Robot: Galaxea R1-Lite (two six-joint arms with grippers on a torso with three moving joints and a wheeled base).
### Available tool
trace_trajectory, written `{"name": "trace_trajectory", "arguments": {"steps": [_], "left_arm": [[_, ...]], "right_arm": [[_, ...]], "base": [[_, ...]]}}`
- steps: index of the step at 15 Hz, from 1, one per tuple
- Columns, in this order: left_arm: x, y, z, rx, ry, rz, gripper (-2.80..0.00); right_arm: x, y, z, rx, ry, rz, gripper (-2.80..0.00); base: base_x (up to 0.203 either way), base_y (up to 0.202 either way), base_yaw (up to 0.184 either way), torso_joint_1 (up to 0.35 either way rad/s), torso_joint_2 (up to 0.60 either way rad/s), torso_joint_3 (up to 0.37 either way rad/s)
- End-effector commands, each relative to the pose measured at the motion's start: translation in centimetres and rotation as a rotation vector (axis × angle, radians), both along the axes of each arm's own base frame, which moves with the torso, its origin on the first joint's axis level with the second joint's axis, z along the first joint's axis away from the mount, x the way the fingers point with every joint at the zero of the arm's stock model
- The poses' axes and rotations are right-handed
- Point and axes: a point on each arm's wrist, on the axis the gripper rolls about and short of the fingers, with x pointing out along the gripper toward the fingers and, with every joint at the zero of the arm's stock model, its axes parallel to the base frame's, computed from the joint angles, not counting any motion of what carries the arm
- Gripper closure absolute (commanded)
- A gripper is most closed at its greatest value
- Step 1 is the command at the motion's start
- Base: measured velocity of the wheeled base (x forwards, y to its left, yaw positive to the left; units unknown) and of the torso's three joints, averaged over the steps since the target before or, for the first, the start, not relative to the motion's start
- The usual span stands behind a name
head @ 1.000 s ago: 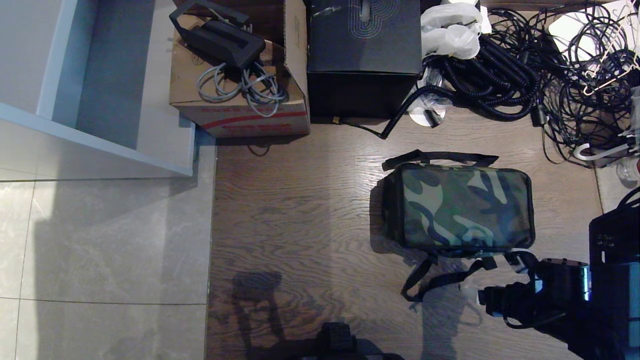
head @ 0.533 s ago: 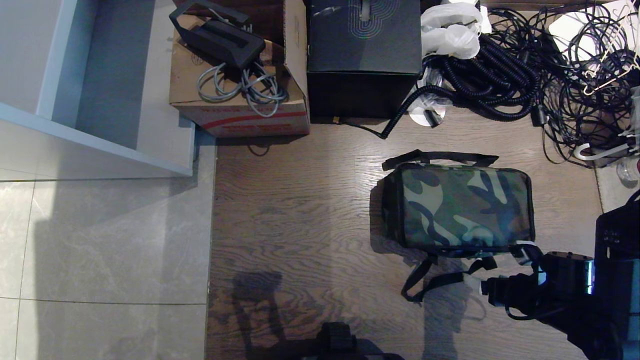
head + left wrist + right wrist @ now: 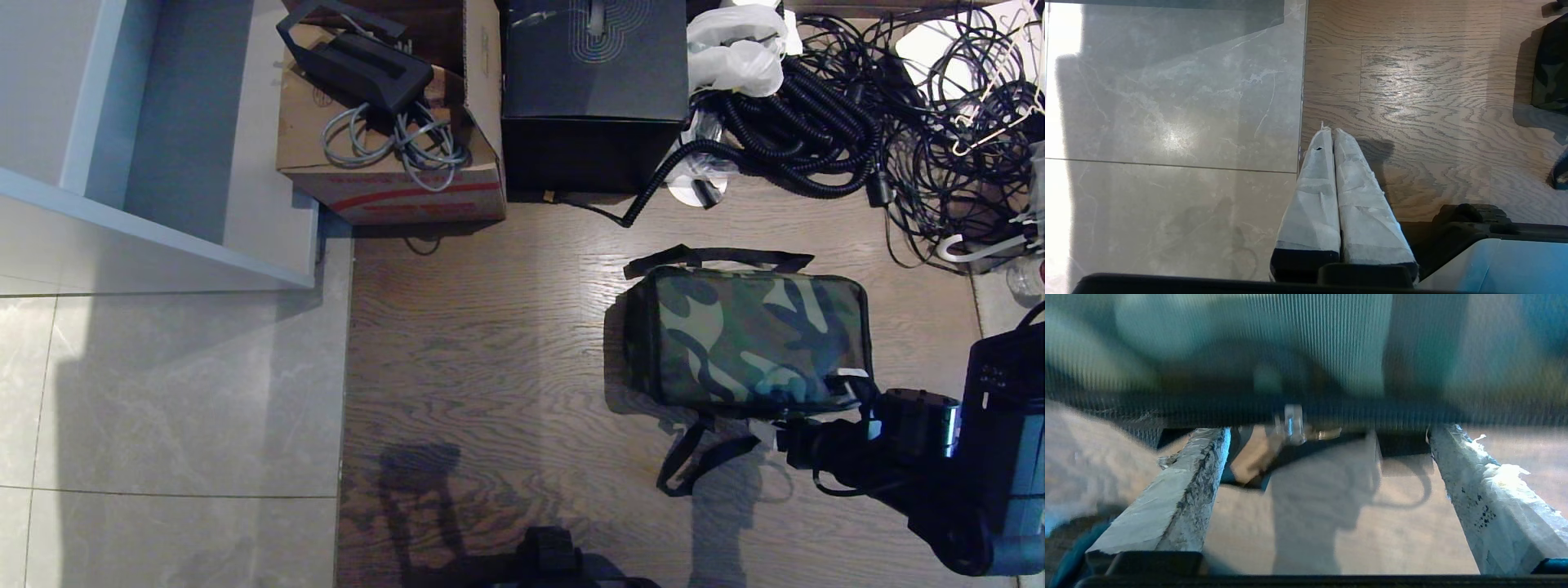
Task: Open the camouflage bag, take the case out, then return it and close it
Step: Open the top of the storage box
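Lying closed on the brown wood-grain floor (image 3: pixel 490 343), the soft boxy camouflage bag (image 3: pixel 755 339) has its black strap trailing off its near side. The right gripper (image 3: pixel 808 416) sits at the bag's near right corner, its white-wrapped fingers (image 3: pixel 1184 490) spread wide with the silver zip pull (image 3: pixel 1293 422) between them, nothing held. The left gripper (image 3: pixel 1329 134) hangs over the floor, fingers pressed together. Behind stand a cardboard box (image 3: pixel 392 175) with unreadable red print and a black cube box (image 3: pixel 594 90) bearing an oval line pattern.
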Motion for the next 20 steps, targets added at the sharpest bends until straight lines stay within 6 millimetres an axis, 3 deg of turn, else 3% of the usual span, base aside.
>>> {"name": "trace_trajectory", "arguments": {"steps": [1, 9, 13, 20], "left_arm": [[0.0, 0.0, 0.0, 0.0, 0.0, 0.001, 0.0], [0.0, 0.0, 0.0, 0.0, 0.0, 0.001, 0.0], [0.0, 0.0, 0.0, 0.0, 0.0, 0.001, 0.0], [0.0, 0.0, 0.0, 0.0, 0.0, 0.001, 0.0]], "right_arm": [[0.7, 0.1, 0.1, -0.002, -0.03, 0.005, -2.8], [1.5, 0.4, 0.1, -0.002, -0.054, 0.019, -2.8], [1.1, 0.2, 2.3, -0.053, -0.12, 0.07, -2.8], [-3.2, -0.6, 1.5, -0.185, -0.013, 0.14, -2.8]], "base": [[0.0, 0.0, 0.0, 0.0, 0.0, 0.0], [0.0, 0.0, 0.0, 0.0, 0.0, 0.0], [0.0, 0.0, 0.0, 0.0, 0.0, 0.0], [0.0, 0.0, 0.0, 0.0, 0.0, 0.0]]}}
